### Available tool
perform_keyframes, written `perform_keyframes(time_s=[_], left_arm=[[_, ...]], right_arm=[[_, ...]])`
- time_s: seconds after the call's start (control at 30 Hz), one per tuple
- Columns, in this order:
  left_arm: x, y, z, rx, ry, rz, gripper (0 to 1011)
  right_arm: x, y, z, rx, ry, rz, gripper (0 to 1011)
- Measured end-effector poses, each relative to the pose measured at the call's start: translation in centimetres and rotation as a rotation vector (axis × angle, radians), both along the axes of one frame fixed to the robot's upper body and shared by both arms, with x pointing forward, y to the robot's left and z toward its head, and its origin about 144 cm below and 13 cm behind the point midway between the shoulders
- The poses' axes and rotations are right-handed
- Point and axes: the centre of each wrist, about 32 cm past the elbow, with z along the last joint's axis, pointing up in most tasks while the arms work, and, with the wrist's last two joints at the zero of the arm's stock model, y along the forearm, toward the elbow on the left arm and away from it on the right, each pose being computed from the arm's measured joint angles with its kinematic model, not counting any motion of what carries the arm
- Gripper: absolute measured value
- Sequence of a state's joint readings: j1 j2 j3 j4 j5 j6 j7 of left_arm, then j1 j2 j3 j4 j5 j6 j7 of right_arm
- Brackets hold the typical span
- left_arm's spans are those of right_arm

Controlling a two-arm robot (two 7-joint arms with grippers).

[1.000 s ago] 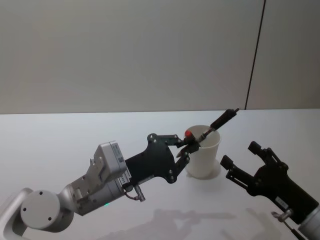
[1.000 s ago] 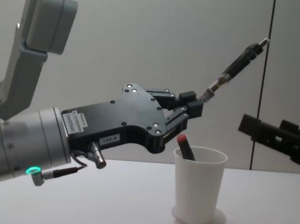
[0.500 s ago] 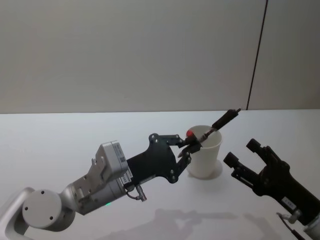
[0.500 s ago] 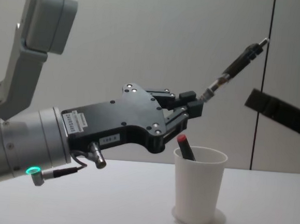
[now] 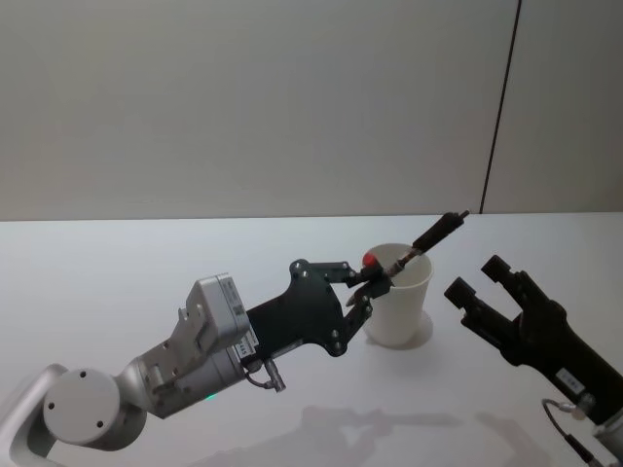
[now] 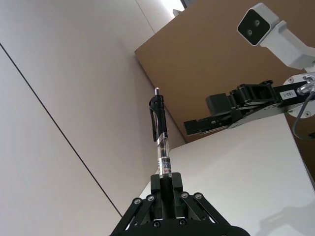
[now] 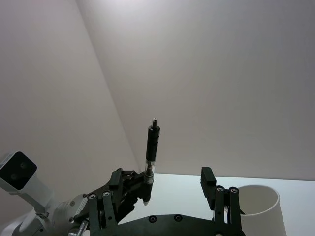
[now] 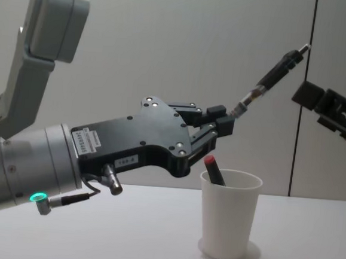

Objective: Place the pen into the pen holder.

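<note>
My left gripper (image 5: 378, 282) is shut on the lower end of the pen (image 5: 435, 233), a black pen with a clear barrel. The pen tilts up and to the right above the pen holder (image 5: 399, 309), a white paper cup standing on the table. From the chest, the pen (image 8: 272, 75) rises from the left gripper (image 8: 224, 123), just above the cup's (image 8: 229, 221) near-left rim. A red-capped stick (image 8: 213, 168) leans inside the cup. My right gripper (image 5: 477, 279) is open, holds nothing, and hangs to the right of the cup, apart from it.
The white table (image 5: 146, 263) stretches to the left of and behind the cup. A grey wall with a dark vertical seam (image 5: 498, 117) stands at the back. My left forearm (image 5: 209, 341) crosses the near-left part of the table.
My right gripper has risen and drawn a little to the right, away from the cup. The left gripper, the pen and the cup have not moved.
</note>
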State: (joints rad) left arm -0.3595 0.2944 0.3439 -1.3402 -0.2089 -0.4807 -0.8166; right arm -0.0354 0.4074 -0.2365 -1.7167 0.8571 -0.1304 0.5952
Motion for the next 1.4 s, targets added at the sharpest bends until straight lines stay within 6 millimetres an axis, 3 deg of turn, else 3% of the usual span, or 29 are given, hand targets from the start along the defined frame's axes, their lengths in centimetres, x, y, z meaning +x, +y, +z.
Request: perform_keyframes(time_s=[0.8,1.4], left_arm=[[0.0,0.0,0.0,0.000,0.000,0.000,137],[0.0,0.0,0.0,0.000,0.000,0.000,137]], right_arm=[[3.2,1.3,0.2,0.016,0.017,0.108,1002],[4.2,2.1,0.9,0.012,0.000,0.134,1002]])
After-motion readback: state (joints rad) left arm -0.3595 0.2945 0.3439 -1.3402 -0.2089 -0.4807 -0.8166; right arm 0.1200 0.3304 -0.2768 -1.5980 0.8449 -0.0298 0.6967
